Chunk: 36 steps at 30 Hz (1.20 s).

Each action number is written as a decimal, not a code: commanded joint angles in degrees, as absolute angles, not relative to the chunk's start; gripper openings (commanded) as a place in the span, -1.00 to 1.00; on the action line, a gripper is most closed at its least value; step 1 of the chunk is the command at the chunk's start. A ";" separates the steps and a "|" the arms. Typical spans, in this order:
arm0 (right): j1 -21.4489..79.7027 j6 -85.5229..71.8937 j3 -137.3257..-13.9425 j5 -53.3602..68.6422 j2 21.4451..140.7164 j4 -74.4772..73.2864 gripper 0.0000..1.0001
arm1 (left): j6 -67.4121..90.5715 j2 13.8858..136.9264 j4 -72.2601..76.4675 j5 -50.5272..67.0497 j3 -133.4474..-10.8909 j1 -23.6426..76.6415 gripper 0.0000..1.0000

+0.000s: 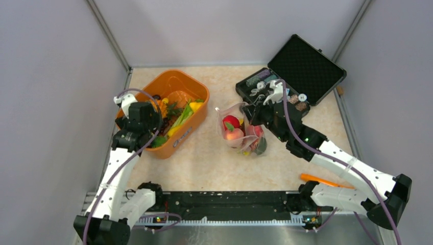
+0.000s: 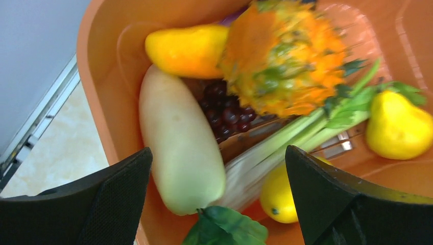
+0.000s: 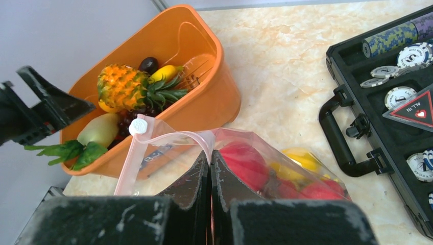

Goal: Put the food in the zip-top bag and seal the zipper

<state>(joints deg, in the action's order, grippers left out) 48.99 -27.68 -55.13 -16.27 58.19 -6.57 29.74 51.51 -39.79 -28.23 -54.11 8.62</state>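
The right claw (image 3: 210,158) is pinched tight on the upper edge of the zip-top bag (image 3: 168,158), its two fingers pressed together right at the pink zipper (image 3: 176,133). This seems meant to hold the thin plastic up off the bench (image 1: 204,163) and keep the mouth presented toward the other arm. The white slider (image 3: 138,126) sits at the far left end of the strip, so the mouth looks unsealed, though how wide it gapes is hard to tell. The bag rests near the middle of the bench, between the orange basket (image 2: 102,76) and the open black case (image 1: 306,64), and already carries some food: a red apple (image 3: 245,163) and yellow and red pieces beside it. The left claw (image 2: 217,178) hangs over the basket with its fingers spread wide and nothing between them. It points down at a pale white radish (image 2: 178,143), dark grapes (image 2: 224,109) and celery stalks (image 2: 306,127). A pineapple (image 2: 286,56), a yellow pepper (image 2: 189,48) and a pear (image 2: 398,125) lie further in. That wide spread suits the bulky radish directly below, which I judge the likeliest pick. With several pieces left in the basket, the filling is probably only partway done and the sealing not yet begun.
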 commanded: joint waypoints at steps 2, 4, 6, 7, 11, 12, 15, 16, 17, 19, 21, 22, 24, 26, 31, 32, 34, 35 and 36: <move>49.04 -27.91 -54.84 -17.36 56.52 -2.63 -1.00 | 30.95 53.73 -36.50 -27.14 -49.28 4.74 0.97; 49.04 -27.78 -54.93 -17.26 56.44 -2.85 -1.00 | 30.56 55.95 -35.09 -26.39 -48.24 3.24 0.97; 49.04 -27.56 -55.10 -17.39 56.42 -2.91 -1.00 | 29.49 58.12 -33.97 -24.94 -47.86 2.91 0.97; 49.04 -27.52 -55.09 -17.51 56.43 -2.97 -1.00 | 29.11 58.91 -33.73 -23.75 -47.95 2.90 0.97; 49.08 -27.51 -54.90 -17.45 56.43 -2.87 -1.00 | 29.18 60.94 -33.00 -23.10 -47.30 2.90 0.97; 49.06 -27.45 -54.86 -17.46 56.43 -2.70 -1.00 | 29.22 61.30 -33.07 -23.22 -47.23 2.90 0.97; 49.04 -27.58 -54.80 -17.30 56.43 -2.72 -1.00 | 29.33 61.65 -32.80 -22.59 -46.56 2.90 0.97; 49.09 -27.60 -54.83 -17.39 56.45 -2.79 -1.00 | 29.34 61.76 -32.41 -21.96 -46.17 2.90 0.97; 49.05 -27.64 -54.78 -17.42 56.43 -2.77 -1.00 | 29.41 61.83 -32.21 -21.10 -45.88 2.91 0.97; 49.05 -27.68 -54.62 -17.38 56.50 -2.37 -1.00 | 29.17 62.14 -32.92 -19.15 -46.23 2.90 0.97; 49.05 -27.68 -54.66 -17.06 56.81 -2.13 -1.00 | 28.61 62.81 -34.12 -17.45 -46.87 2.90 0.97; 49.07 -27.69 -54.87 -16.81 56.97 -2.03 -1.00 | 27.98 63.21 -34.53 -16.33 -47.11 2.90 0.97; 49.05 -27.73 -55.18 -16.34 57.42 -2.02 -1.00 | 27.75 64.46 -35.23 -13.87 -47.43 2.90 0.97; 49.09 -27.92 -55.13 -15.88 57.69 -1.66 -1.00 | 28.97 65.57 -35.88 -11.84 -47.34 2.98 0.97; 49.05 -27.98 -55.01 -15.63 57.34 -2.22 -1.00 | 29.90 66.42 -33.41 -7.98 -44.65 2.99 0.87; 49.04 -28.00 -54.90 -15.88 57.17 -2.21 -1.00 | 29.76 66.54 -32.75 -6.56 -44.37 2.99 0.79; 49.07 -27.96 -54.65 -16.32 56.85 -2.24 -1.00 | 29.50 67.09 -31.59 -3.70 -44.20 2.99 0.62; 49.09 -28.00 -54.66 -16.34 56.75 -2.20 -1.00 | 29.38 67.21 -31.32 -2.59 -44.21 2.99 0.60; 49.05 -27.96 -54.78 -16.35 56.70 -2.24 -1.00 | 29.05 67.28 -31.04 -1.76 -44.34 3.03 0.62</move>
